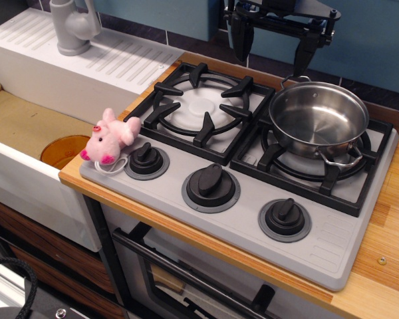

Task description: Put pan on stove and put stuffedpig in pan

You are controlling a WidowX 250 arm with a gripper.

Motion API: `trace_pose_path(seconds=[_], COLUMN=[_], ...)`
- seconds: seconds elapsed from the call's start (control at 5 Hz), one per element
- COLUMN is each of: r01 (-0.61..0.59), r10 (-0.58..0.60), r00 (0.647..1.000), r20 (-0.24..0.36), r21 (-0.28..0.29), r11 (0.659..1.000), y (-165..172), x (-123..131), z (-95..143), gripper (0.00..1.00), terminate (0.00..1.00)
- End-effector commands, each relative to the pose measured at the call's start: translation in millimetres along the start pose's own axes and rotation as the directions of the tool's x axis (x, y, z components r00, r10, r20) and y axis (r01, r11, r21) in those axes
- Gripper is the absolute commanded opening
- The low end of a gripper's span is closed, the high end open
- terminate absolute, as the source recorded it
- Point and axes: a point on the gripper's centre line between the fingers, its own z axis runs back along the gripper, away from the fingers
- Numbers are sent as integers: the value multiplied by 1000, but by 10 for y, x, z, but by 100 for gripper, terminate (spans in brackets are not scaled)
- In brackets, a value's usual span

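pan [318, 119] on stove [253, 193], stuffedpig [110, 137] beside knob [145, 159]

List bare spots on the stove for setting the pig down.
Free: left grate, and inside the pan on the right grate. Grey strip right of the third knob is bare. Crowded: front-left corner, where the stuffedpig touches the first knob. End effector hangs behind the pan.

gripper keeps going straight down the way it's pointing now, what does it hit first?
Probably the pan: the open gripper points down at its back rim, near the rear loop handle. Depth is unclear from one view; it may sit slightly behind the pan, over the stove edge.
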Motion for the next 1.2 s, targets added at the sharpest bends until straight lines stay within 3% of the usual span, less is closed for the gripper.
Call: trace_pose_path(seconds=[0.0, 0.8, 1.0], r01=[0, 53, 64], r10=[0, -47, -59], r00=[1000, 989, 991], r20=[0, 144, 123], r21=[0, -41, -40], r11=[1000, 998, 997], y=[0, -52, -50], x=[0, 39, 110], z=[0, -724, -803], gripper=[100, 100, 0], terminate=[0, 0, 0])
